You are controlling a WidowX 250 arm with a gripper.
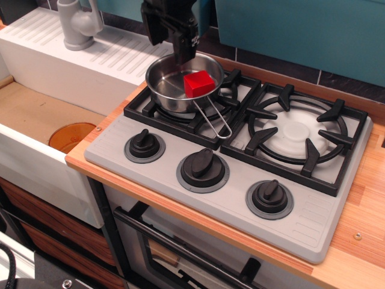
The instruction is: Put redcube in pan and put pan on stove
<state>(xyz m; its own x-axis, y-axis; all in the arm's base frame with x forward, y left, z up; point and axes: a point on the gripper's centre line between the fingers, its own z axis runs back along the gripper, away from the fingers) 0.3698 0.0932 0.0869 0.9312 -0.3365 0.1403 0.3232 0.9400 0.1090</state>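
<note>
The shiny steel pan (165,89) rests on the black grate of the stove's (301,201) left burner. Its thin wire handle (214,123) points toward the front knobs. The redcube (199,83) lies inside the pan, against its right side. My black gripper (168,40) hangs just above the pan's back rim. It is open, with one finger (183,49) over the rim and the other to the left, and nothing is held between them.
A white sink (36,153) with a grey tap (78,24) and an orange drain disc (70,136) lies to the left. Three black knobs (203,168) line the stove front. The right burner (296,131) is bare. A wooden counter (358,241) surrounds the stove.
</note>
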